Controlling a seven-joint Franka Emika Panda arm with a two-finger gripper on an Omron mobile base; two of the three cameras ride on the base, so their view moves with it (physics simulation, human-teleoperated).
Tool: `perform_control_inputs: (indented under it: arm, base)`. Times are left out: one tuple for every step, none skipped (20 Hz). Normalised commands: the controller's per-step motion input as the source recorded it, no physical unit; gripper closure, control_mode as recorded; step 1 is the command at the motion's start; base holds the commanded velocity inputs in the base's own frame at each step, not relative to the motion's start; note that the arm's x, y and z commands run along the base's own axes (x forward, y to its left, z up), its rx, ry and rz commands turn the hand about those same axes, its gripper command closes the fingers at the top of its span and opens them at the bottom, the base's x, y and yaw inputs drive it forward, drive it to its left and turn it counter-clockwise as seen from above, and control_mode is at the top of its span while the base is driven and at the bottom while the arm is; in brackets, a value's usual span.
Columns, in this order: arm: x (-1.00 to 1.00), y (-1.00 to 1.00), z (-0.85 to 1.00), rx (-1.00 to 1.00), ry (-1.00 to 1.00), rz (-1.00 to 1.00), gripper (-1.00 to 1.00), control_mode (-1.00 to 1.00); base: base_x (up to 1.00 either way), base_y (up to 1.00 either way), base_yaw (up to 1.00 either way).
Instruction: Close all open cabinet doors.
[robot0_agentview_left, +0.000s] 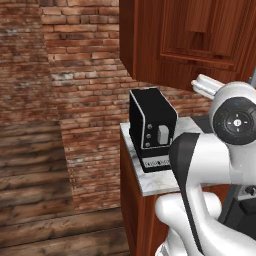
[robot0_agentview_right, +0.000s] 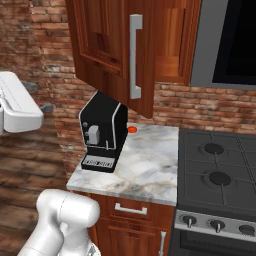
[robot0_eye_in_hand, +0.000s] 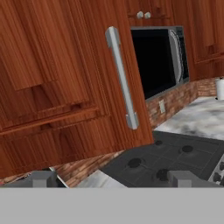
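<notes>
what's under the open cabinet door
Below the reddish-brown wooden cabinet door stands a black coffee machine on the marble counter, with a small red object behind it, partly hidden.

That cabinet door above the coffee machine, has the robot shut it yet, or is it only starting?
Nothing looks finished yet. The cabinet door with the silver bar handle stands swung out from its cabinet above the coffee machine. In the hand view the door's front is right ahead of the gripper, apparently not touching. Left to do: push it shut.
</notes>
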Motion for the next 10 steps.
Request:
perform_control_inputs:
  arm:
    - [0.00,0.00,0.00,0.00,0.00,0.00,-1.00,-1.00]
    - [0.00,0.00,0.00,0.00,0.00,0.00,-1.00,-1.00]
    - [0.06,-0.10,0.00,0.00,0.00,0.00,-1.00,-1.00]
    - [0.21,-0.18,0.00,0.00,0.07,0.00,-1.00,-1.00]
    - [0.26,-0.09,0.00,0.00,0.06,0.00,-1.00,-1.00]
    - [0.30,-0.09,0.00,0.00,0.06,0.00,-1.00,-1.00]
    - [0.33,-0.09,0.00,0.00,0.06,0.00,-1.00,-1.00]
    - [0.35,-0.09,0.00,0.00,0.05,0.00,-1.00,-1.00]
    - [0.34,-0.02,0.00,0.00,0.03,0.00,-1.00,-1.00]
    - [0.26,0.00,0.00,0.00,0.01,0.00,-1.00,-1.00]
  base:
    - [0.00,0.00,0.00]
    - [0.00,0.00,0.00]
    - [0.00,0.00,0.00]
    - [0.00,0.00,0.00]
    - [0.00,0.00,0.00]
    - [0.00,0.00,0.00]
    - [0.00,0.00,0.00]
    - [0.00,0.00,0.00]
    - [0.00,0.00,0.00]
    - [0.00,0.00,0.00]
